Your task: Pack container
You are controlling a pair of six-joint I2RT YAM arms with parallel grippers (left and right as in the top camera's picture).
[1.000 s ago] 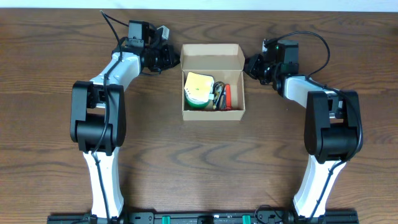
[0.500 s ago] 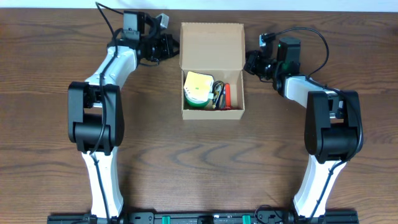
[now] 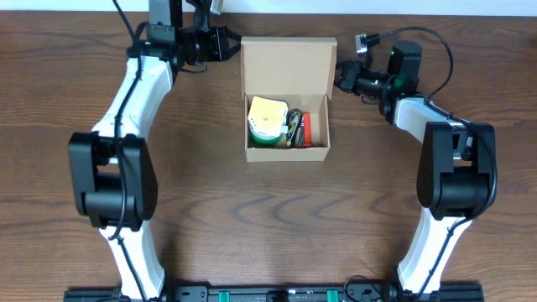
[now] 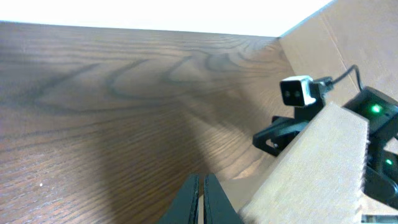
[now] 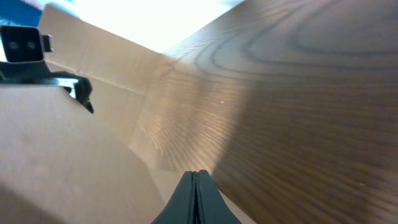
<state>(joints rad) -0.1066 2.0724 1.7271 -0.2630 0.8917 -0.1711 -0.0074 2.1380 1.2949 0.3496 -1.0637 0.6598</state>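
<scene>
The tan cardboard container sits mid-table with its flap lid raised at the back. Inside are a yellow-and-green tape roll, a red item and dark bits between them. My left gripper is shut at the lid's upper left corner; in the left wrist view its fingers lie beside the cardboard. My right gripper is shut at the lid's right edge; in the right wrist view its fingers lie next to the cardboard. Neither holds anything.
The wooden table lies around the box. The table's far edge meets a white wall just behind the lid and both grippers. The opposite arm's wrist camera shows in each wrist view.
The lid has swung up from partly folded to more upright. Both grippers have moved up along with it, the left arm rising most.
</scene>
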